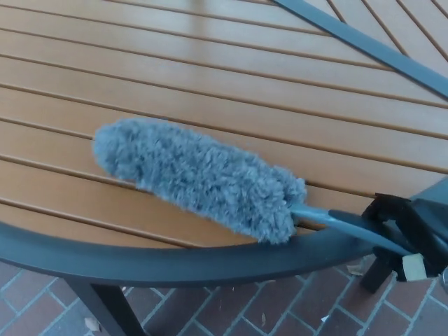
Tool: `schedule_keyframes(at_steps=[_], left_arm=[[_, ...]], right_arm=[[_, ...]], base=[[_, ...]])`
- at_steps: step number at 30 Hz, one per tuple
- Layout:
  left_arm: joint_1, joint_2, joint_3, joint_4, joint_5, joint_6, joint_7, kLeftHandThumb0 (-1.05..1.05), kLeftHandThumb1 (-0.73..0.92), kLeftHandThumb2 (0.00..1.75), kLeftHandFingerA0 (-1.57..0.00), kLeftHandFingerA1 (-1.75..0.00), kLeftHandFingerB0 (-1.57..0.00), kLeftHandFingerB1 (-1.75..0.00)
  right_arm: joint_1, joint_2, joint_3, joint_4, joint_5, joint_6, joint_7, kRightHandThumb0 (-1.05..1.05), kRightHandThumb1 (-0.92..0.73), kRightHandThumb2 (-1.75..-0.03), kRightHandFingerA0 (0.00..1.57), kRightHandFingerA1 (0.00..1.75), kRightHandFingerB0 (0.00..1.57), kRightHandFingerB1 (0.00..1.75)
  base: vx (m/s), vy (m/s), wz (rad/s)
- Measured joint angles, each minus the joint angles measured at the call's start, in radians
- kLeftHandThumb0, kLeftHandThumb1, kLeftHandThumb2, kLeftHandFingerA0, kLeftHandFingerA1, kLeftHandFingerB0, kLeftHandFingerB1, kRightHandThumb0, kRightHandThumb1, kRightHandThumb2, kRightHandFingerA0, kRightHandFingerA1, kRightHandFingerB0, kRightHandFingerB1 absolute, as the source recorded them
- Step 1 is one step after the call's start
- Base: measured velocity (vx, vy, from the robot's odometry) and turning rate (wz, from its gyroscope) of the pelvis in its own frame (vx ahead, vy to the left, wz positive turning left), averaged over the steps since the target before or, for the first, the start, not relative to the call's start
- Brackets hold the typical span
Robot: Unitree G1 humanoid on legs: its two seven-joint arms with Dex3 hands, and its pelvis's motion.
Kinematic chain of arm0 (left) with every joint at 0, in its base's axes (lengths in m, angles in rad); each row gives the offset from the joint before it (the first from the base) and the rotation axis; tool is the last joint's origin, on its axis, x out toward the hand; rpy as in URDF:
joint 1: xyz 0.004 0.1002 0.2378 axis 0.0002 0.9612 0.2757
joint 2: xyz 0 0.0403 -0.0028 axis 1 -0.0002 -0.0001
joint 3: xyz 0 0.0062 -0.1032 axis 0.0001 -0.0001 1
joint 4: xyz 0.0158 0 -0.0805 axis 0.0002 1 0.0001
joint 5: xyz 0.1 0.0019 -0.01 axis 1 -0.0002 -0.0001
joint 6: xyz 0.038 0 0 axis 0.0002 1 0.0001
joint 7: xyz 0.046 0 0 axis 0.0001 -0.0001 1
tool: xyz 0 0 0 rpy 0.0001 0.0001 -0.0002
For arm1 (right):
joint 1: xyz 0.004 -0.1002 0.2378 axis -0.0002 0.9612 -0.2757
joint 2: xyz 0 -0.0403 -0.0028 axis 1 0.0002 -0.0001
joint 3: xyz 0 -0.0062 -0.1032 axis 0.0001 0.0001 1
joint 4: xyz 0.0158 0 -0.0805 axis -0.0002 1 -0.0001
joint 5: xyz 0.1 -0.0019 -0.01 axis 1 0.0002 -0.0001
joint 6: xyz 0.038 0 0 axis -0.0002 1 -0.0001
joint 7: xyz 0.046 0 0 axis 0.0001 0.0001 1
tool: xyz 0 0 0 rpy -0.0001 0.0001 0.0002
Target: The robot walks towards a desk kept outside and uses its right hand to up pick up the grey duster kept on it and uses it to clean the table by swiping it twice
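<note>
The grey fluffy duster (199, 177) lies on the slatted wooden table (210, 77), its head near the front rim and pointing up-left. Its blue-grey handle (350, 227) runs down-right over the dark rim. My right hand (409, 234) is shut on the end of that handle, just off the table's front right edge. My left hand does not show.
The table's dark metal rim (140, 255) curves across the front. A dark metal bar (371, 45) crosses the top right of the tabletop. Table legs (105, 308) stand on a red brick floor (280, 308) below.
</note>
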Motion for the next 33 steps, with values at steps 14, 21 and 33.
schedule_keyframes(at_steps=[14, 21, 33], left_arm=[[0.01, 0.005, -0.001, 0.001, -0.001, 0.0, 0.0, -0.76, 0.41, 0.79, -0.25, -0.44, -0.17, -0.39], [0.019, 0.005, 0.004, 0.001, -0.002, 0.0, -0.003, -0.75, 0.41, 0.8, -0.25, -0.45, -0.16, -0.38], [0.022, 0.004, 0.003, 0.002, -0.001, 0.0, -0.001, -0.76, 0.42, 0.8, -0.25, -0.44, -0.18, -0.39]], right_arm=[[0.055, -0.058, -0.103, -0.287, 0.058, -0.058, 0.154, -0.29, -0.61, -1.06, 0.89, 1.75, 0.7, 1.64], [0.01, 0.02, -0.159, -0.322, 0.114, -0.01, 0.223, -0.22, -0.38, -1.43, 0.98, 1.75, 0.81, 1.7], [-0.168, 0.271, -0.305, -0.288, 0.217, 0.188, 0.25, -0.22, -0.42, -1.36, 1.03, 1.75, 0.79, 1.75]], base=[[0.0, 0.0, 0.0], [0.0, 0.0, 0.0], [0.0, 0.0, 0.0]])
